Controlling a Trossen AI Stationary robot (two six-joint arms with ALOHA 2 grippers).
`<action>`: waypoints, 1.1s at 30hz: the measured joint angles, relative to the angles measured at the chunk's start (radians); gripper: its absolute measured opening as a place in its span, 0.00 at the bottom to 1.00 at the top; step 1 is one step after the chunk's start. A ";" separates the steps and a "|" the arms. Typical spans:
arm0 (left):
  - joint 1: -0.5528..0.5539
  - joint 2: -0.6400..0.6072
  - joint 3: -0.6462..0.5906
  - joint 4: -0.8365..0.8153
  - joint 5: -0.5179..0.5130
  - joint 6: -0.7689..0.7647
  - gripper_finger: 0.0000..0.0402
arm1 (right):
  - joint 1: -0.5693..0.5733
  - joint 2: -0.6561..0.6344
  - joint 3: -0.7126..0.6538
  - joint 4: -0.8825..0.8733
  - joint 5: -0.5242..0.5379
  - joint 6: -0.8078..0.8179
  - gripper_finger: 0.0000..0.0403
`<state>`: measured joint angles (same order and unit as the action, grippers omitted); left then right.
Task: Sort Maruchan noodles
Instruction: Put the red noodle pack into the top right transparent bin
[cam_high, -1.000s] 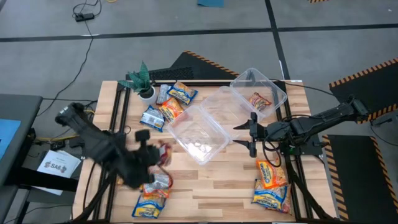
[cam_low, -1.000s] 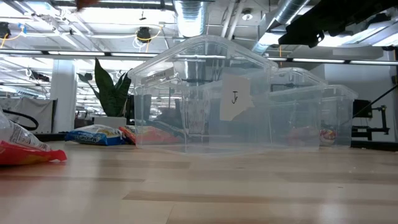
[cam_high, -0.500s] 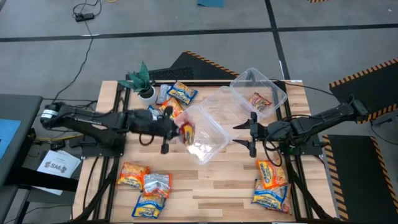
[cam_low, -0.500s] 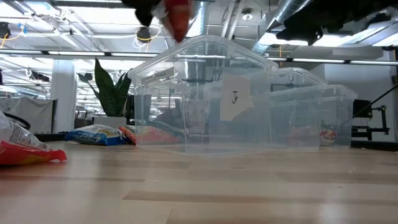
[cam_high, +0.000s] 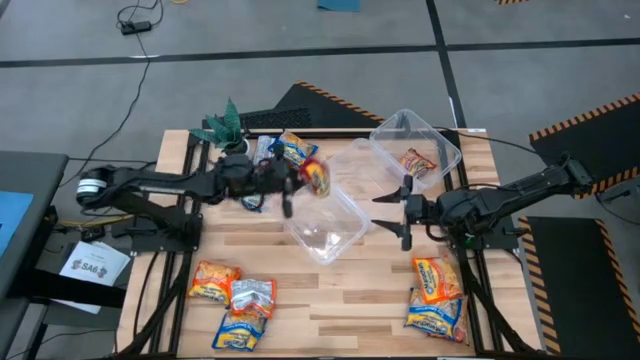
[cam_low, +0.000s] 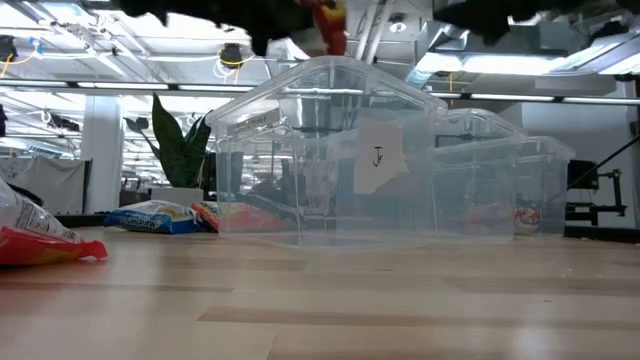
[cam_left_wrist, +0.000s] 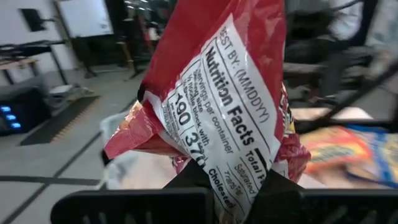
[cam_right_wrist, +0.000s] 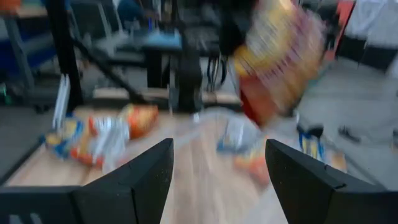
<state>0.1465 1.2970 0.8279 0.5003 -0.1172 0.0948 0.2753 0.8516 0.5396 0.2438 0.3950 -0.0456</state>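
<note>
From above, the left hand (cam_high: 300, 180) reaches out over the middle clear tub (cam_high: 322, 212) and grips a red noodle packet (cam_high: 317, 176). The packet is up in the air over the tub's far-left rim, most likely so it can drop into the farther tub that already holds a packet. Its long side seems to run from near to far across the bench (cam_high: 330, 300), though it looks small from here. The right hand (cam_high: 404, 209) waits just past the tub's right edge with its fingers spread wide and nothing in them. Another tub (cam_high: 415, 150) behind it has one packet inside. More packets lie by the plant (cam_high: 228, 128) and at both near corners of the bench.

From bench level, the red packet (cam_low: 330, 18) hangs high above the tub (cam_low: 325, 150), clear of its top.

In the left wrist view, the packet (cam_left_wrist: 217, 93) stands on end — pinched at its bottom edge, the back label facing the camera, the long side going up.

In the right wrist view, the two spread fingers (cam_right_wrist: 134, 180) point at the blurry hanging packet (cam_right_wrist: 277, 59).
</note>
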 joint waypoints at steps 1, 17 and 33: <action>0.025 0.038 0.024 0.024 0.006 -0.004 0.00 | 0.000 0.000 0.000 0.033 0.000 -0.016 0.69; 0.238 0.730 0.801 -0.088 0.214 -0.063 0.00 | 0.031 -0.001 0.001 0.179 -0.031 -0.114 0.69; 0.217 1.162 1.316 -0.132 0.209 -0.099 0.17 | 0.066 -0.001 0.001 0.180 -0.031 -0.123 0.69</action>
<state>0.3640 2.4590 2.1440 0.3687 0.0916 -0.0038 0.3411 0.8505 0.5404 0.4240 0.3644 -0.1691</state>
